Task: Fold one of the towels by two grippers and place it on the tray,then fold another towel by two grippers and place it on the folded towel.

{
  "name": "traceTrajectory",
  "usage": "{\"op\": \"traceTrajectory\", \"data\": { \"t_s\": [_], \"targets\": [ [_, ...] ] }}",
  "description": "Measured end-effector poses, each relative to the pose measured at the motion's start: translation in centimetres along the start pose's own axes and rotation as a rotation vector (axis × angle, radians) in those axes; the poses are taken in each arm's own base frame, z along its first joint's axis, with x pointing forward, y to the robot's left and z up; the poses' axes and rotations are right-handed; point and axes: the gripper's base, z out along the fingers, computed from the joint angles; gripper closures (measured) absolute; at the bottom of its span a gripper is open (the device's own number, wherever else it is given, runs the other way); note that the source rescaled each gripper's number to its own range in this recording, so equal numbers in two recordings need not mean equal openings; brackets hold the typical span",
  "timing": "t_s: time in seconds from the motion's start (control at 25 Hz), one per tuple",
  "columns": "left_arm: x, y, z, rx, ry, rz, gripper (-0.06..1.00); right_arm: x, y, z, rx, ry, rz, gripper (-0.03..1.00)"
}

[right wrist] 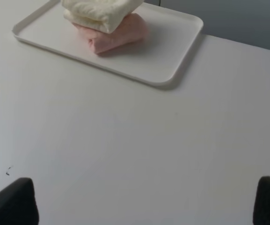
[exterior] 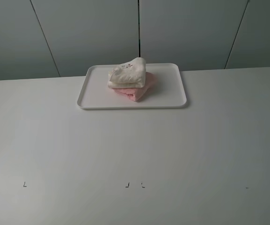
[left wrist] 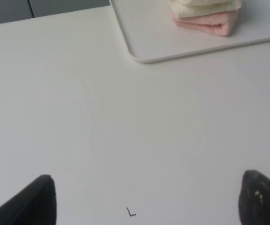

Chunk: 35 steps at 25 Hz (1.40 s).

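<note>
A white tray [exterior: 172, 93] sits at the back middle of the table. On it lies a folded pink towel [exterior: 142, 91] with a folded cream towel [exterior: 127, 73] stacked on top. Both arms are out of the exterior high view. In the left wrist view my left gripper [left wrist: 149, 201] is open and empty over bare table, well short of the tray [left wrist: 144, 42], with the pink towel [left wrist: 209, 26] and cream towel [left wrist: 202, 7] at the frame's edge. In the right wrist view my right gripper [right wrist: 142, 201] is open and empty, away from the tray [right wrist: 167, 51], pink towel [right wrist: 116, 37] and cream towel [right wrist: 99, 9].
The white table [exterior: 135, 154] carries small black corner marks [exterior: 127, 185] near its front edge. Grey wall panels [exterior: 92, 33] stand behind the table.
</note>
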Motion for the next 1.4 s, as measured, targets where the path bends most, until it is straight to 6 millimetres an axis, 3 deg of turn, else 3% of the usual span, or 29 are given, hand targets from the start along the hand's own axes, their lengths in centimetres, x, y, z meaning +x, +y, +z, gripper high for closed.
{"op": "traceTrajectory", "data": {
  "t_s": [1.0, 1.4],
  "targets": [
    [0.15, 0.09, -0.29, -0.016, -0.024, 0.0, -0.06, 0.08, -0.17, 0.44, 0.012, -0.02, 0.017, -0.03],
    [0.26, -0.2, -0.47, -0.303, -0.038, -0.155, -0.06, 0.01, -0.01, 0.54, 0.079, -0.021, 0.07, -0.03]
  ]
}}
